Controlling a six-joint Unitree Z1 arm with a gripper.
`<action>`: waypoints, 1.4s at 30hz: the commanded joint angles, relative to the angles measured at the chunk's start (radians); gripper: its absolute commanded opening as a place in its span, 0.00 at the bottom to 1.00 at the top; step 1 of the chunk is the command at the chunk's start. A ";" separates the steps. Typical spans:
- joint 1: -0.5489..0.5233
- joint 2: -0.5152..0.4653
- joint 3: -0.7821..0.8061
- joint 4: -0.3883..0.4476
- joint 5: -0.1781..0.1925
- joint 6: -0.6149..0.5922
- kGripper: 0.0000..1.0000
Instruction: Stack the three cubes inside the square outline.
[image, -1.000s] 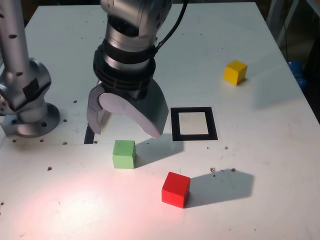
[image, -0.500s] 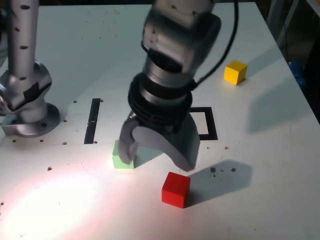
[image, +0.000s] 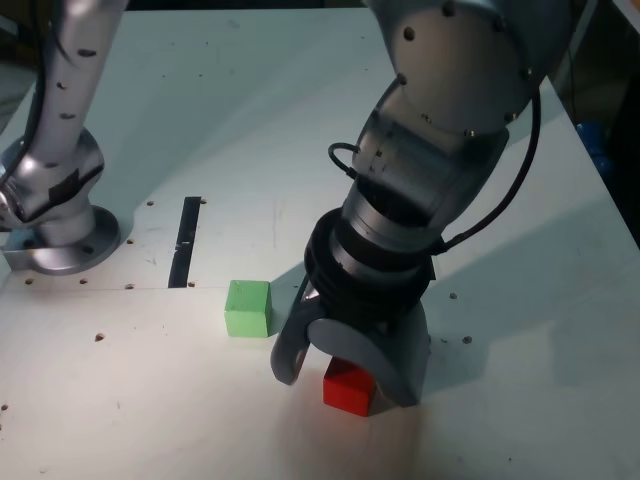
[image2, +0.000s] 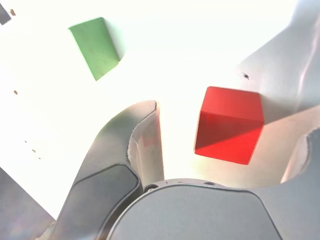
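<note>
The red cube (image: 348, 391) rests on the white table near the front edge. My gripper (image: 347, 382) is lowered over it, open, with one finger on each side. In the wrist view the red cube (image2: 230, 125) lies between the fingers (image2: 145, 145) of the gripper (image2: 225, 150), with a gap on both sides. The green cube (image: 247, 308) sits on the table just to the exterior view's left of the gripper, and it also shows in the wrist view as the green cube (image2: 95, 47). The arm hides the yellow cube and the square outline.
A thin black strip (image: 185, 240) lies on the table behind the green cube. The arm's metal base (image: 55, 215) stands at the exterior view's left. The table's right edge (image: 600, 190) runs close by, with a blue object (image: 592, 140) beyond it.
The arm has swung from above the green cube toward the front right and come down around the red cube. It now covers the square outline and the yellow cube.
</note>
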 joint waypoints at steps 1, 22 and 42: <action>-0.002 0.016 -0.008 -0.001 -0.006 0.004 0.86; -0.002 0.049 -0.029 -0.004 0.003 0.010 0.30; 0.074 -0.008 -0.008 0.008 0.046 0.056 0.30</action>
